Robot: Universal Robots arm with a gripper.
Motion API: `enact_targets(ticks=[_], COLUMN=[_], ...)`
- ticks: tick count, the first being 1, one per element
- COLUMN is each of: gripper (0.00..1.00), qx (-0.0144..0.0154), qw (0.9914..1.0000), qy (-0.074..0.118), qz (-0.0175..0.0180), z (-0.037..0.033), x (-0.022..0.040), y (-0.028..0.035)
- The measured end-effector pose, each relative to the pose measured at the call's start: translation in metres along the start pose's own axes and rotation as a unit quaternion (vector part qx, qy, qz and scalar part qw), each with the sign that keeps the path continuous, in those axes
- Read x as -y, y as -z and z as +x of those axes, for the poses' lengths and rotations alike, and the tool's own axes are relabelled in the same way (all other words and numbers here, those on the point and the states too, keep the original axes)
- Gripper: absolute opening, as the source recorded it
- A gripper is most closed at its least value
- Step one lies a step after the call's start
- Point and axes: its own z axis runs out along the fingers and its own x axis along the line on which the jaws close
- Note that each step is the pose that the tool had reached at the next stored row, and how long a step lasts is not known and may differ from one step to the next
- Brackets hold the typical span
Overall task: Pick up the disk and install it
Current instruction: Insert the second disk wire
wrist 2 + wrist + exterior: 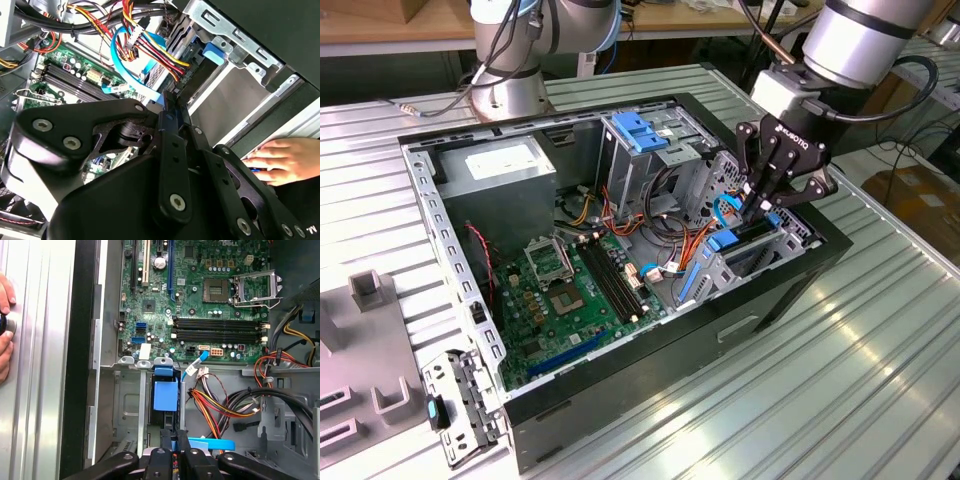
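I have the gripper down at the right-hand end of the open computer case in the exterior view, over the drive bay by the case's near right corner. Its black fingers point down into the bay and are drawn close together, pinching the top edge of the disk, which stands on edge in the slot — only a dark sliver and its blue side rail show beneath the fingertips there.

In the first wrist view the disk sits directly ahead of the gripper, a blue panel between the bay's metal walls, with the fingers touching its nearer end. Beyond it lies the green motherboard, and a bundle of red, yellow and orange cables runs just beside the bay.

In the second wrist view the gripper body blocks the disk itself; I can see the fingers pressed together near a light-blue ribbon cable.

A person's hand rests on the table just outside the case wall, apart from the gripper.

Farther left in the exterior view, the grey power supply sits in the far corner, and a blue bracket tops the metal cage, well apart from the gripper.
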Motion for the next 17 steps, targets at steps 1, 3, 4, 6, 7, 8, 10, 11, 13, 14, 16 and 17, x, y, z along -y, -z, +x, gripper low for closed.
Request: enact_targets(ticks=[1, 3, 4, 6, 7, 8, 10, 11, 13, 14, 16, 17], gripper=[0.16, 0.16, 0.16, 0.17, 0.17, 0.24, 0.24, 0.24, 0.24, 0.24, 0.24, 0.24], qx=[0.0001, 0.0002, 0.0002, 0.0003, 0.0004, 0.0004, 0.0004, 0.0004, 0.0002, -0.0001, -0.0001, 0.0], qw=[1.0, 1.0, 1.0, 1.0, 1.0, 1.0, 1.0, 1.0, 0.99996, 0.9999, 0.99989, 0.99989], qy=[0.0, 0.0, 0.0, 0.0, 0.0, 0.0, 0.0, 0.0, 0.0, -0.001, -0.001, -0.001], qz=[0.0, 0.0, 0.0, 0.0, 0.0, 0.0, 0.0001, 0.0023, 0.0095, 0.0138, 0.015, 0.015], z=[0.0, 0.0, 0.0, 0.0, 0.0, 0.0, 0.0, 0.0, 0.0, 0.0, 0.0, 0.0], x=[0.0, 0.0, 0.0, 0.0, 0.0, 0.0, 0.0001, 0.0001, 0.0001, 0.0001, 0.0001, 0.0002], y=[-0.0001, -0.0001, -0.0001, -0.0001, -0.0001, -0.0001, -0.0001, -0.0002, -0.0005, -0.0005, -0.0005, -0.0005])
